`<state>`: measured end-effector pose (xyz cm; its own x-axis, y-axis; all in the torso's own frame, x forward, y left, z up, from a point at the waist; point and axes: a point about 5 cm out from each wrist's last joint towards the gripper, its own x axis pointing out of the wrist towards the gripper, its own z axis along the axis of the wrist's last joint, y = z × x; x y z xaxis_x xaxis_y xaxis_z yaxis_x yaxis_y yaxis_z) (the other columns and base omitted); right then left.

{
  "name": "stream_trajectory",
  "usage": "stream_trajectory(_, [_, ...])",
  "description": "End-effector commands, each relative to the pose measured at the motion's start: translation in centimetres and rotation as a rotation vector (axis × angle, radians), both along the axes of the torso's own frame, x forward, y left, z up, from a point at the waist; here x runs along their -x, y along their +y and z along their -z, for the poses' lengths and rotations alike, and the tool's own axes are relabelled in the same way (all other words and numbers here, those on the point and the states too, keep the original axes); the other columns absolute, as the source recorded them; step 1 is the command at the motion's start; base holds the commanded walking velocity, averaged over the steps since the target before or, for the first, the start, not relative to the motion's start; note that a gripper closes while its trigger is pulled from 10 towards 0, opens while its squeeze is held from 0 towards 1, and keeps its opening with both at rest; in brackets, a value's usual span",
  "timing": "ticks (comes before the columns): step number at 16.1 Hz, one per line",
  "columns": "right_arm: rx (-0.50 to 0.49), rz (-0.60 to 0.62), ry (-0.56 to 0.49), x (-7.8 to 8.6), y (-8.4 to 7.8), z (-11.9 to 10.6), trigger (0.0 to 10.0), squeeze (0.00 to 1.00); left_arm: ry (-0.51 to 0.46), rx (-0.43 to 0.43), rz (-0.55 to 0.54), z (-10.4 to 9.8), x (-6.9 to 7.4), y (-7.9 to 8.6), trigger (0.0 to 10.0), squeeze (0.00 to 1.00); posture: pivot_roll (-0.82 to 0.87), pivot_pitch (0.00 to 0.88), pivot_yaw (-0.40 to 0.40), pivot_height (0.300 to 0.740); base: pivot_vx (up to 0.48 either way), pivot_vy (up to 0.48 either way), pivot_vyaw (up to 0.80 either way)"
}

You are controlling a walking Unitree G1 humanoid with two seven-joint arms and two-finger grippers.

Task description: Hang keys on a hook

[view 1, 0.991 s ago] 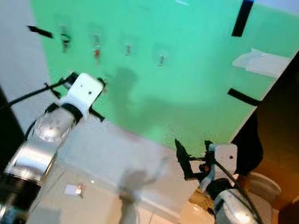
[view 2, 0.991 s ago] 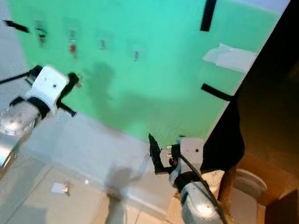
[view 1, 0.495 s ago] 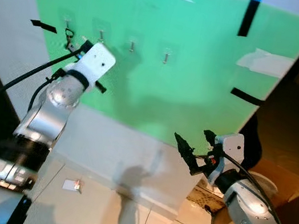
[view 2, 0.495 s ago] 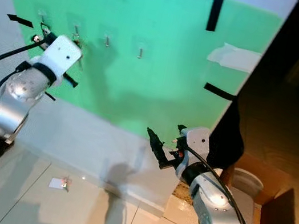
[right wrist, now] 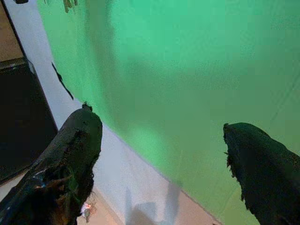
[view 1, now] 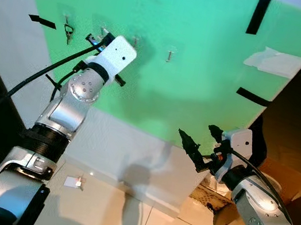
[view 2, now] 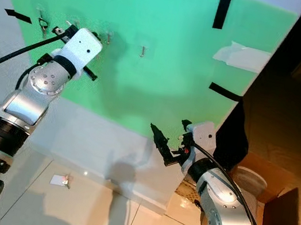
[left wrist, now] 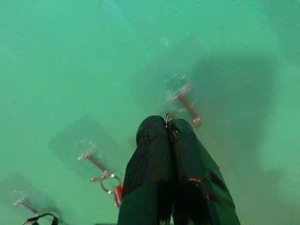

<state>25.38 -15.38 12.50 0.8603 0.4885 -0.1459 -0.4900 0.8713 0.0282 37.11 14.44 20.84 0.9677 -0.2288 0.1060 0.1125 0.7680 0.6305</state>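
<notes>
My left tool [left wrist: 169, 125] was pinched tight on a key ring [left wrist: 168, 116], held just short of a hook [left wrist: 185, 103] on the green board [view 1: 204, 69]; my right tool [view 1: 199, 141] hung spread wide, low.

Along the green board's [view 1: 204, 69] upper part runs a row of hooks [view 1: 170, 55]; the one nearest its left edge carries keys [view 1: 67, 31]. The left gripper [view 1: 96, 38] crowds the middle hooks. Bare green lies open below the row, down to the white baseboard [view 1: 125, 155].
</notes>
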Motion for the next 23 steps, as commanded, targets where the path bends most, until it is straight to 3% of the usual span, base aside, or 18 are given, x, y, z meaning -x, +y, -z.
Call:
stream_trajectory(1, [0.000,-0.006,-0.005,0.1,-0.2,-0.4,10.0,0.00,-0.014,0.007,0.007,-0.4,-0.2,-0.4,10.0,0.00,-0.11,0.000,-0.032,0.740,0.000,0.000,0.00])
stream_trajectory(11, [0.005,-0.007,-0.025,-0.5,-0.6,-1.2,10.0,0.00,-0.067,-0.009,0.050,-1.0,-0.6,-1.7,10.0,0.00,-0.11,0.000,-0.062,0.740,0.000,0.000,0.00])
stream_trajectory(18, [0.005,-0.007,-0.021,-0.4,-0.7,-1.2,10.0,0.00,-0.169,0.011,0.049,-2.2,0.2,-1.9,10.0,0.00,-0.11,0.000,-0.065,0.740,0.000,0.000,0.00])
stream_trajectory(23, [0.008,-0.008,-0.020,-0.4,-0.7,-1.1,10.0,0.00,-0.111,0.017,0.036,-1.4,-0.2,-1.7,10.0,0.00,-0.12,0.000,-0.066,0.740,0.000,0.000,0.00])
